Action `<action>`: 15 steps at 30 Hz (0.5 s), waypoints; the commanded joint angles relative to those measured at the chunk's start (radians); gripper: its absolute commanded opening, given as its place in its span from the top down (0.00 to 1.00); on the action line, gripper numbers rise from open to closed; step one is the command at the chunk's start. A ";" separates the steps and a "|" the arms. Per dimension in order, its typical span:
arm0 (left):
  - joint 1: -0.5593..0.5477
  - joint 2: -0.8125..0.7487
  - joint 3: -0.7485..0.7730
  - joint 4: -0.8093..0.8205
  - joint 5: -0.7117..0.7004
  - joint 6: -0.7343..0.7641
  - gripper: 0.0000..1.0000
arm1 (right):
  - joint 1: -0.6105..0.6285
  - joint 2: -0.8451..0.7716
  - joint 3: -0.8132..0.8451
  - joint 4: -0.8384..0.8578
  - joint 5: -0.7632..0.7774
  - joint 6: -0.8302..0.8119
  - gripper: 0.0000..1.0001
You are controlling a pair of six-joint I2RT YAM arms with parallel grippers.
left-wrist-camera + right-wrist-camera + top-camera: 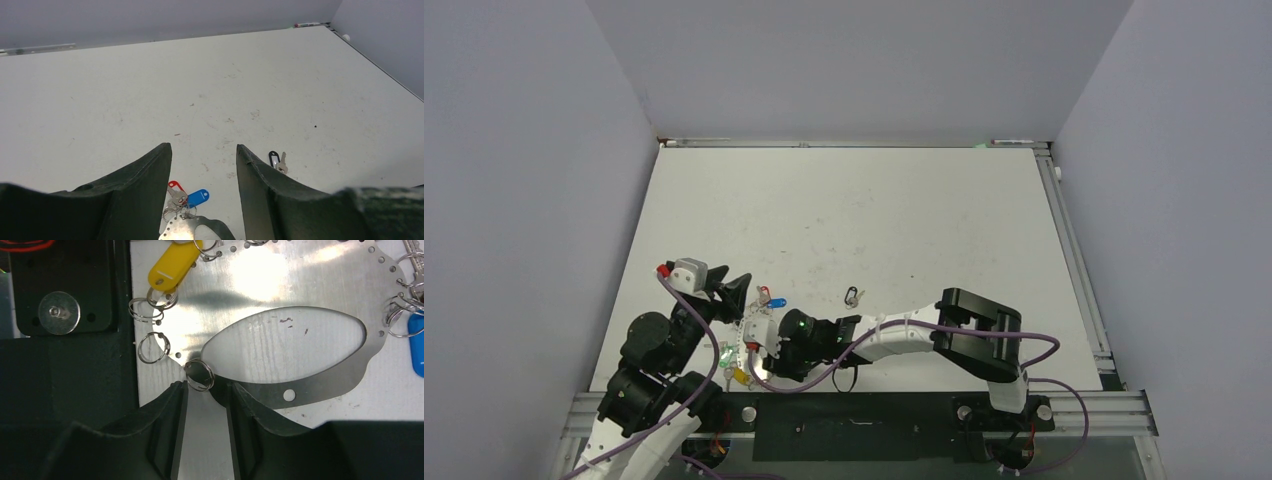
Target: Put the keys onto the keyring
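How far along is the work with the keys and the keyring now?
Looks done: the yellow tag, blue tag and red tag seem to hang on the keyring. In hand: the right tool stands astride one empty small ring at the keyring's rim, jaws parted. Still to do: the silvery key with black clip lies apart on the table; the left tool is open.
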State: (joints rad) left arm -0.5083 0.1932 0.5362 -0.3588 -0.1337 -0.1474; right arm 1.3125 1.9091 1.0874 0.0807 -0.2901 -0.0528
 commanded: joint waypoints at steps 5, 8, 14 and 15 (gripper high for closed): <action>0.007 -0.014 0.001 0.037 0.008 0.008 0.53 | 0.007 0.045 0.067 0.015 0.073 -0.065 0.70; 0.008 -0.014 -0.001 0.038 0.009 0.008 0.53 | 0.010 0.040 0.061 0.040 0.090 -0.064 0.74; 0.008 -0.015 -0.002 0.038 0.010 0.008 0.53 | 0.010 0.023 0.063 0.041 0.082 -0.071 0.74; 0.008 -0.015 -0.001 0.040 0.011 0.008 0.53 | 0.010 0.020 0.063 0.042 0.074 -0.074 0.73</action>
State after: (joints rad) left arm -0.5072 0.1879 0.5327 -0.3561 -0.1276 -0.1455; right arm 1.3167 1.9415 1.1244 0.0826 -0.2245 -0.1055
